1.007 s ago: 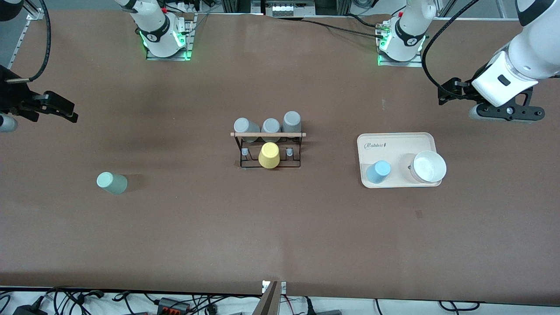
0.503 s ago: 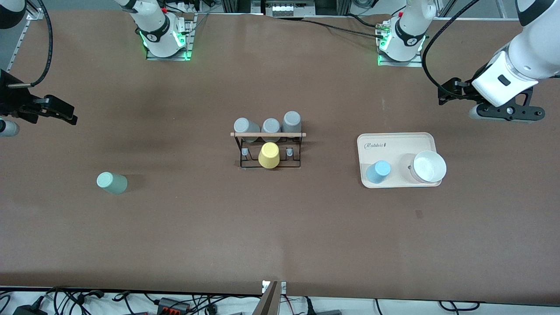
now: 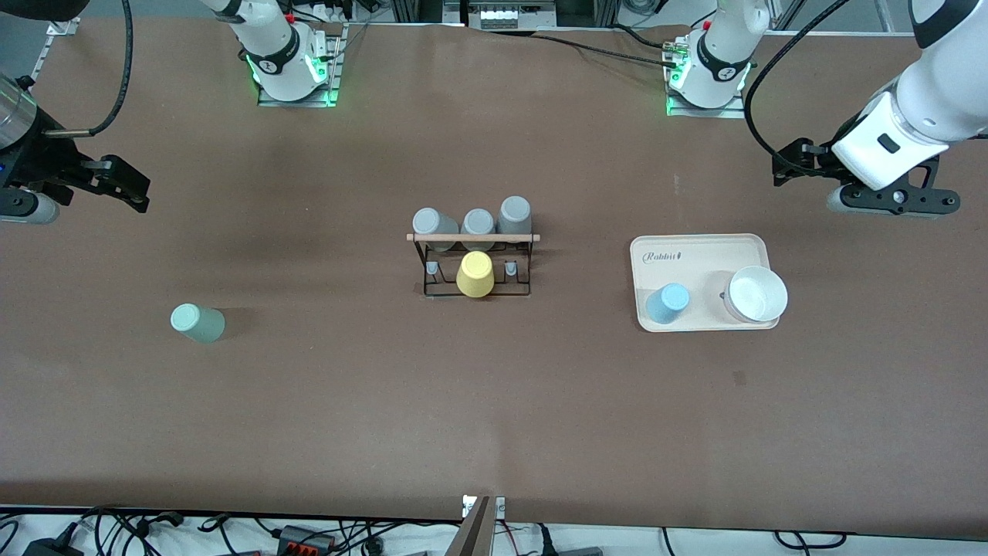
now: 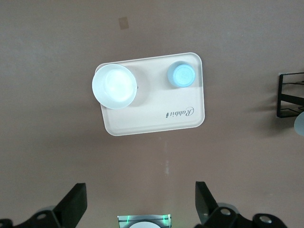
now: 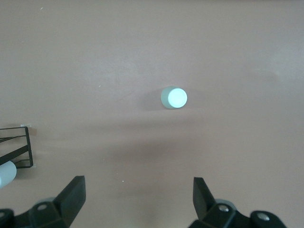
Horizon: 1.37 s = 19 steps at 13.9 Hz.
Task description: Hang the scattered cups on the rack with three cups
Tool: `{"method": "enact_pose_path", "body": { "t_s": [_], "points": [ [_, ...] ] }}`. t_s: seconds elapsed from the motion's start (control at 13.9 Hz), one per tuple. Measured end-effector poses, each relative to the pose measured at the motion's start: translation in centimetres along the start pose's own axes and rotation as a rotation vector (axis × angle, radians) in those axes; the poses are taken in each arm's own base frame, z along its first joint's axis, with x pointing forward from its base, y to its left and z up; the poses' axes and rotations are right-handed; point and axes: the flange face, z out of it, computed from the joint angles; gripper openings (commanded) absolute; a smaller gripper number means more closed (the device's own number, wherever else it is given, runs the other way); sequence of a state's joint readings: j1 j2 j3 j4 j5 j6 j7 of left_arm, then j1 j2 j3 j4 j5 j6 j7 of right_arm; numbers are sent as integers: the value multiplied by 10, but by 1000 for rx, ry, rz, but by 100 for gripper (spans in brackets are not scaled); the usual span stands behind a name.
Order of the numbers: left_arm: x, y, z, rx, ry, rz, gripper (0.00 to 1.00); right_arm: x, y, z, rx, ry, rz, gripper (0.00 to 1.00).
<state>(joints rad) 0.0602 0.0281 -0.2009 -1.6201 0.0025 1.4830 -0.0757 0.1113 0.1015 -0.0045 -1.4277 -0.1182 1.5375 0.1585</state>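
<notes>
**Cups, rack and tray across three views**

At the centre of the front view stands the rack point(image 3: 476, 262), a black wire frame with a wooden rod across its top. Three grey cups point(image 3: 478, 222) sit inverted in a row along the rod, and a yellow cup point(image 3: 475, 274) sits inverted lower in the frame, on the side nearer the camera. At lower left of the frame the mint-green cup point(image 3: 197, 322) stands upside down on the bare table. At centre right lies a beige tray point(image 3: 706, 251) holding two things: the light blue cup point(image 3: 668, 302), upside down at its lower left corner, and a white bowl point(image 3: 757, 294) at its lower right. The right gripper point(image 3: 127, 185) hangs at the left edge of the frame over bare table. The left gripper point(image 3: 795, 162) hangs at upper right, above the tray in the frame.

Left wrist view: the left gripper's fingers point(image 4: 71, 209) are spread wide with nothing between them. Upper centre shows the tray point(image 4: 156, 118) carrying the bowl point(image 4: 114, 86) and the blue cup point(image 4: 182, 75); a corner of the rack point(image 4: 289, 95) shows at the right edge.

Right wrist view: the right gripper's fingers point(image 5: 71, 197) are likewise spread and empty. The mint-green cup point(image 5: 174, 98) stands alone at frame centre.
</notes>
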Motion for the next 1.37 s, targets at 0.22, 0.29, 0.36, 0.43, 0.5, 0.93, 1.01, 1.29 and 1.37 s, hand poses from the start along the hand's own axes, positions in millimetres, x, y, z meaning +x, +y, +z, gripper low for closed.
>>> {"method": "enact_pose_path", "body": {
  "t_s": [0.22, 0.29, 0.36, 0.43, 0.5, 0.93, 1.01, 1.29, 1.37],
  "points": [
    [25, 6, 30, -10, -34, 16, 100, 1, 9, 3, -1, -7, 8, 100],
    [40, 10, 48, -17, -45, 25, 100, 1, 13, 5, 8, -11, 8, 100],
    [56, 14, 68, -25, -53, 33, 100, 2, 20, 7, 33, -18, 2, 100],
    [73, 17, 90, -34, -61, 39, 100, 3, 31, 9, 56, -20, -4, 100],
    [88, 21, 116, -42, -75, 45, 100, 4, 40, 10, 70, -17, -6, 100],
    [145, 51, 294, -90, -71, 68, 100, -1, 42, 14, 107, -12, -7, 100],
    [140, 54, 315, -92, -65, 70, 100, -2, 42, 13, 108, -11, -7, 100],
    [131, 59, 331, -90, -68, 71, 100, -4, 37, 19, 109, -43, -16, 100],
    [130, 64, 329, -88, -67, 66, 100, -4, 37, 25, 108, -61, -17, 100]
  ]
}}
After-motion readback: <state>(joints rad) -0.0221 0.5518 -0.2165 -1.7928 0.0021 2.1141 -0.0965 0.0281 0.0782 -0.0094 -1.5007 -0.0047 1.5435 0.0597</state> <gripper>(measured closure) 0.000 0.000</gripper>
